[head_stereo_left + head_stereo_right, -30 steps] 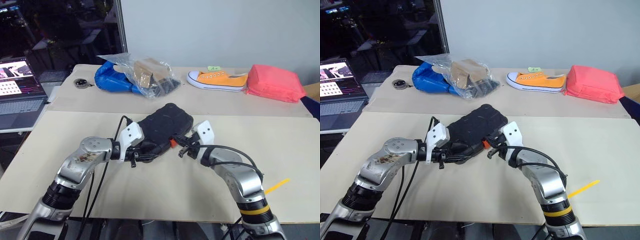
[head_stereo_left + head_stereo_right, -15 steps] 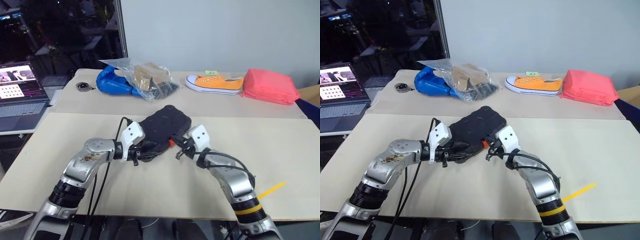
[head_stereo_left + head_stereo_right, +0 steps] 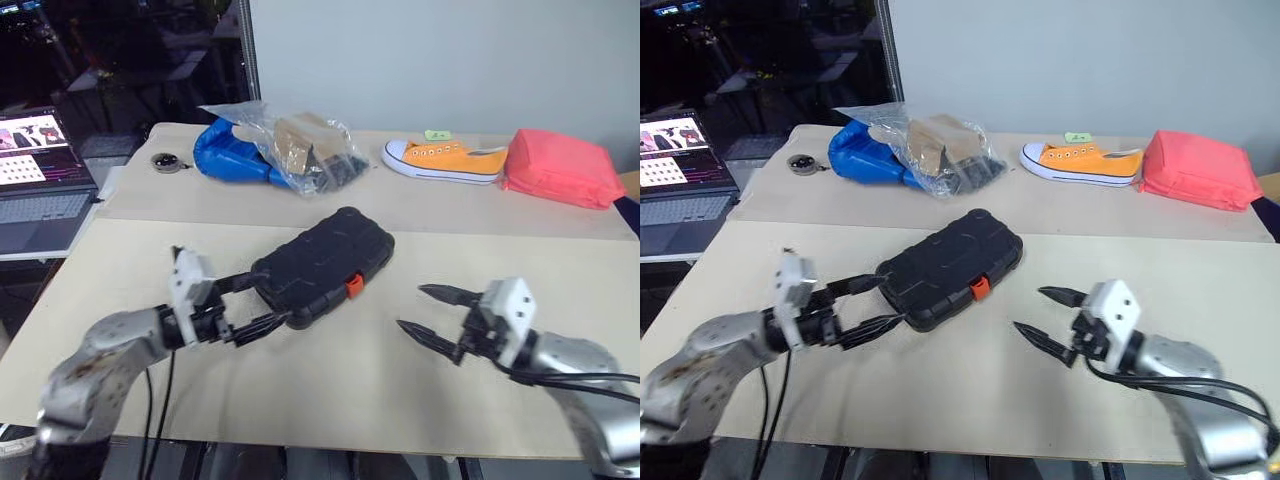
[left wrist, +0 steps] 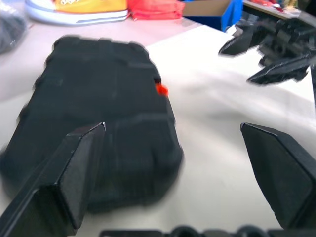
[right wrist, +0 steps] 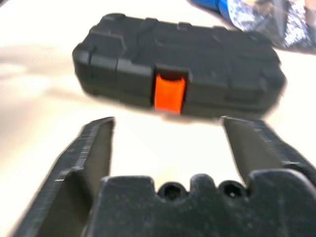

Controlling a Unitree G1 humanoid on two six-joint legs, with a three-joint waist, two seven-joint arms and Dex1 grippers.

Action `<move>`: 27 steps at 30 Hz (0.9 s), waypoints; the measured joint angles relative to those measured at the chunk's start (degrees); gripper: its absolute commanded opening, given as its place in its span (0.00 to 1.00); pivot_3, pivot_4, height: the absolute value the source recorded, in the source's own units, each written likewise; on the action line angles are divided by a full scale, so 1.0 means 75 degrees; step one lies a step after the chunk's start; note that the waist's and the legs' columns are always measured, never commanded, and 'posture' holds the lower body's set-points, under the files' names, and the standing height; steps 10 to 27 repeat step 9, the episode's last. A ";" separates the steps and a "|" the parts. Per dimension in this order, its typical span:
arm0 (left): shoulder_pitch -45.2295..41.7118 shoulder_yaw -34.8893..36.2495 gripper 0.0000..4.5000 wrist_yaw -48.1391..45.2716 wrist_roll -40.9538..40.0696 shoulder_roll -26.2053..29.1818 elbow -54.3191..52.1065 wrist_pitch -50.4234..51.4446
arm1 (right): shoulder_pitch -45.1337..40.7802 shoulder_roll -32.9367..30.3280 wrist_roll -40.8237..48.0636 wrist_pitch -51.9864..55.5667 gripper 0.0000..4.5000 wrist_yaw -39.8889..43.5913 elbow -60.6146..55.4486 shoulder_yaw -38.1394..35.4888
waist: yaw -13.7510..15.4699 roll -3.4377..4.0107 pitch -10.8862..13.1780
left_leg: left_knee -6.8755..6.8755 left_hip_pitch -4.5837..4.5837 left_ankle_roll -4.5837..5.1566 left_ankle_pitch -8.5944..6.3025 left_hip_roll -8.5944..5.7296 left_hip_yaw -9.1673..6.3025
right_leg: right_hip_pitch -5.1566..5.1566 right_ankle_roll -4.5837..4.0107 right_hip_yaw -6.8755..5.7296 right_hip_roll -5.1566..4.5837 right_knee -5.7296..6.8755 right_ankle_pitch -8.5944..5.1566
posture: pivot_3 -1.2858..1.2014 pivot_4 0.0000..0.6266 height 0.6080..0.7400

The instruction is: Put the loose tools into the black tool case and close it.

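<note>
Left gripper [image 3: 262, 302]: near the table's [image 3: 330, 390] front-left edge, 2 fingers spread wide, holding nothing, tips just beside the case's near end.
Right gripper [image 3: 425, 314]: front-right, fingers wide apart, empty, clear of the case.
Black tool case [image 3: 322, 264]: closed, mid-table, orange latch [image 3: 353, 286] facing the right gripper.
Far edge: blue boxing glove, orange shoe [image 3: 448, 160], red pouch [image 3: 562, 168].

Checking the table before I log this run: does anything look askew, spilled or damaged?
Nothing stands out. The black tool case lies shut on the table, orange latch down, slanted but intact. No tools lie loose.
</note>
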 measured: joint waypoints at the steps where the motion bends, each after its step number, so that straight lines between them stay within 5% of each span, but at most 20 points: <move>1: 0.0246 0.0262 1.00 -0.0055 -0.0101 0.0100 -0.0055 0.0019 | 0.0134 -0.0117 0.0052 0.0000 0.99 0.0154 0.0015 -0.0221 | 0.0009 -0.0004 0.0003 | 0.0003 0.0018 0.0001 0.0001 -0.0005 0.0003 | 0.0011 0.0000 -0.0004 -0.0010 0.0002 -0.0001 | 0.52 0.24 1.00; 5: 0.1793 0.1472 1.00 -0.0479 -0.0115 0.0608 -0.0277 -0.0062 | 0.0961 -0.0299 0.0138 -0.0203 0.99 0.0826 0.0211 -0.1057 | 0.0073 -0.0014 0.0011 | -0.0001 0.0078 0.0010 0.0006 -0.0003 0.0033 | 0.0057 0.0017 -0.0010 -0.0034 -0.0007 -0.0040 | 0.52 0.24 1.00; 9: 0.2075 0.1906 1.00 -0.0737 -0.0208 0.0747 -0.0249 -0.0068 | 0.1065 -0.0290 0.0057 -0.0421 0.99 0.0958 0.0380 -0.1148 | 0.0119 -0.0015 0.0018 | -0.0006 0.0098 0.0005 0.0003 0.0010 0.0074 | 0.0059 -0.0025 -0.0013 -0.0065 -0.0006 -0.0069 | 0.52 0.24 1.00; 27: 0.2075 0.1906 1.00 -0.0737 -0.0208 0.0747 -0.0249 -0.0068 | 0.1065 -0.0290 0.0057 -0.0421 0.99 0.0958 0.0380 -0.1148 | 0.0119 -0.0015 0.0018 | -0.0006 0.0098 0.0005 0.0003 0.0010 0.0074 | 0.0059 -0.0025 -0.0013 -0.0065 -0.0006 -0.0069 | 0.52 0.24 1.00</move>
